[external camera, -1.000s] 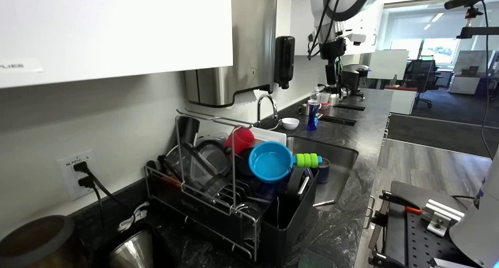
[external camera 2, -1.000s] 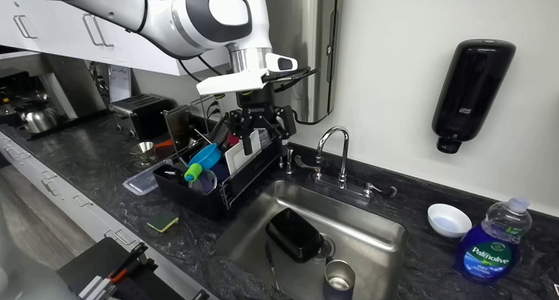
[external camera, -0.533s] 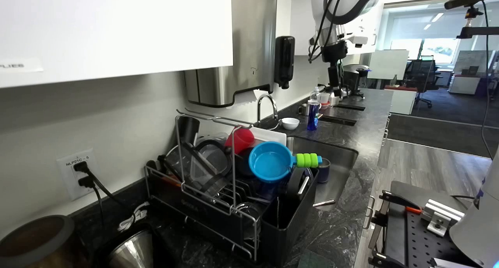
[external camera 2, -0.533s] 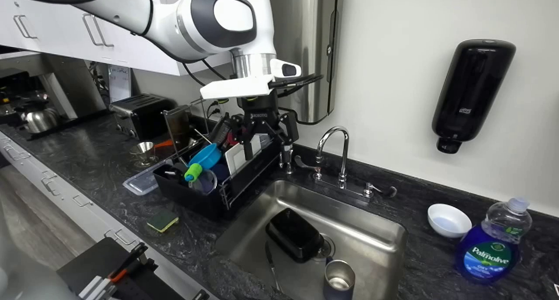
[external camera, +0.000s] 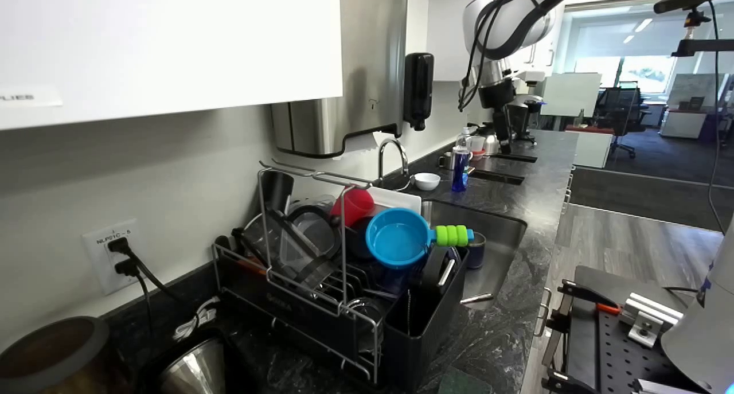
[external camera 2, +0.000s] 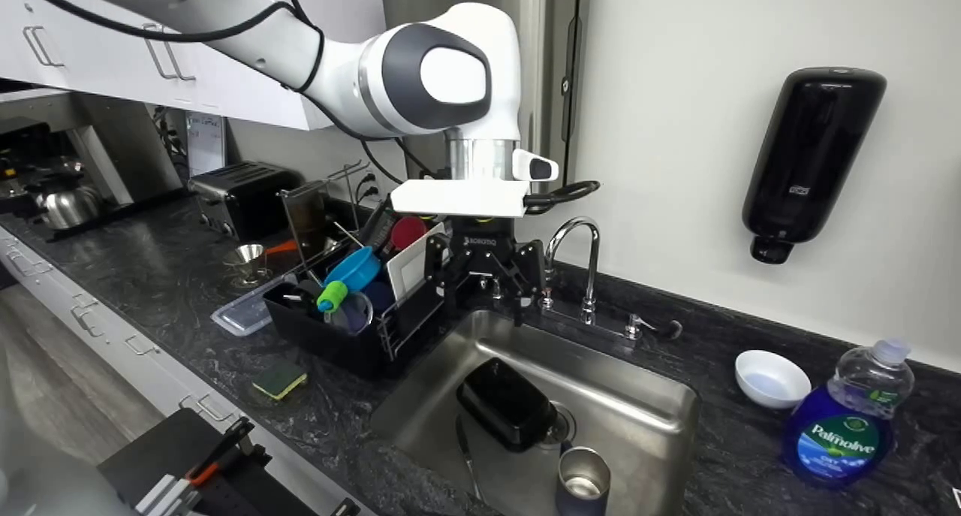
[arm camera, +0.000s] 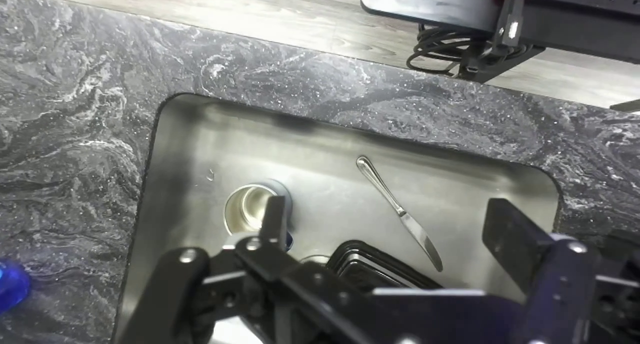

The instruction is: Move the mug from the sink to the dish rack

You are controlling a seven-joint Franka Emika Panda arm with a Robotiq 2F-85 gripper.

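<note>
Jaws spread wide, nothing gripped. Navy-blue cylindrical mug [arm camera: 245,209] is seen upright in the stainless-steel sink [arm camera: 320,148], well below the jaws, partly masked by one jaw in wrist view. If the jaws are lowered uncentred, its rim may be struck and the mug tipped, or the glossy black rectangular dish [external camera 2: 507,405] snagged. Placement may be blocked by the crowded black wire dish rack [external camera: 287,308], off to the jaws' side.

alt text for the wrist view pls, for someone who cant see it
An open gripper, holding nothing, hangs above a steel sink. In the sink, a mug stands left of centre, partly hidden by the gripper, a table knife lies slantwise right of centre, and a black dish shows partly behind the gripper.
</note>
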